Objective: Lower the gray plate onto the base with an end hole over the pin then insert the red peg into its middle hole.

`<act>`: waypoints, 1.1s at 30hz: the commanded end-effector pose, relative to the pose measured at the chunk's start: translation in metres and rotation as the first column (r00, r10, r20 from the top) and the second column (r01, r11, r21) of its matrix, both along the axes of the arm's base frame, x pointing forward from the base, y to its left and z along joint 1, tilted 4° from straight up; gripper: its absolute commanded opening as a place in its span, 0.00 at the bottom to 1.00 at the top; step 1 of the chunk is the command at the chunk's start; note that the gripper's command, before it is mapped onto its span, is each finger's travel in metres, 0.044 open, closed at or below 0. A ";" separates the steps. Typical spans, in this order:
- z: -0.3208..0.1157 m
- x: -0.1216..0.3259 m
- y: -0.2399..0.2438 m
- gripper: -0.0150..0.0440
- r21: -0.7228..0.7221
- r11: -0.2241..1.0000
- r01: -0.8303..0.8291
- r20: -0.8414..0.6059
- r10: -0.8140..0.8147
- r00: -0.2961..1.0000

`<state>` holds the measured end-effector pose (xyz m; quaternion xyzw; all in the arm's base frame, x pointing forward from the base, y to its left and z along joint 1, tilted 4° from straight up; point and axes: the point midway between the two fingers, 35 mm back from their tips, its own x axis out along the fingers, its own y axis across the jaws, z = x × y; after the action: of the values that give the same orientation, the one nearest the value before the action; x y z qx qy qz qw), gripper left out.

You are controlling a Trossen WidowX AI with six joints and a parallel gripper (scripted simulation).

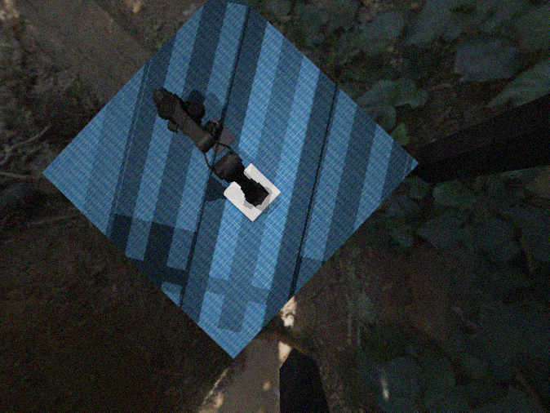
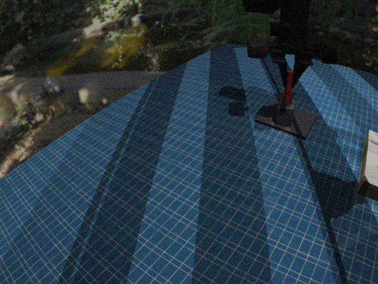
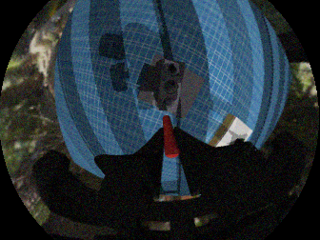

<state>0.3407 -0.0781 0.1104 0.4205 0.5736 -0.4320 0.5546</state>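
Note:
The red peg [image 2: 287,91] [image 3: 170,140] stands nearly upright between the fingertips of my gripper [image 2: 289,79] [image 3: 168,130], which is shut on it. Its lower end is free and overlaps the gray plate in the exterior view. The gray plate [image 3: 170,76] lies on the flat gray base [image 1: 225,135] [image 2: 307,121] [image 3: 194,87], and dark holes show in its top. The pin is not visible. In the wrist view the peg's tip appears just short of the plate's near end. I cannot tell exactly which hole it is above, or its height. The gripper's shadow falls on the table beside the plate.
A white-topped block [image 1: 252,215] [image 2: 372,161] [image 3: 242,129] is under the arm in the top view and at the right edge in the exterior view. The blue plaid table [image 1: 284,177] [image 2: 183,183] [image 3: 143,114] carries broad stripes of shadow.

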 end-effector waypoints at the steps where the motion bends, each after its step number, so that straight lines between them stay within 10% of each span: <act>1: -0.001 0.003 -0.016 0.25 -0.005 1.000 -0.004 -0.004 0.004 1.000; 33: -0.003 0.005 -0.056 0.25 -0.007 1.000 -0.005 -0.006 0.005 1.000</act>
<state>0.3461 -0.1333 0.1075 0.4191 0.5730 -0.4339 0.5548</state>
